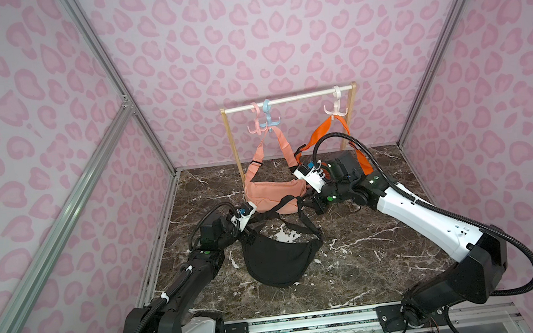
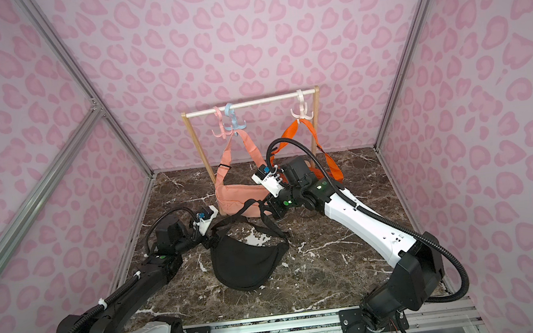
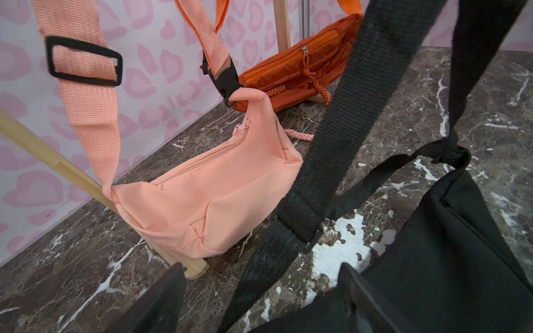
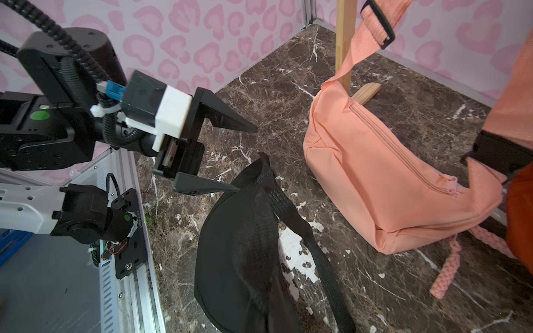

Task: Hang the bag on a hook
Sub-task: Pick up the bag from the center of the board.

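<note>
Currently, the black bag (image 1: 278, 260) lies on the tabletop (image 1: 370, 264), nearer its left edge. The right tool (image 1: 307, 202), closed on the strap (image 3: 346, 115), holds a loop raised, presumably for a hook (image 1: 255, 117); the left tool (image 4: 245, 158) stands open astride the strap's lower end.

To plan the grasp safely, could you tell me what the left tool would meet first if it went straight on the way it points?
Most likely the black strap, which runs across the gap of the open left tool; the peach bag lies farther behind.
</note>
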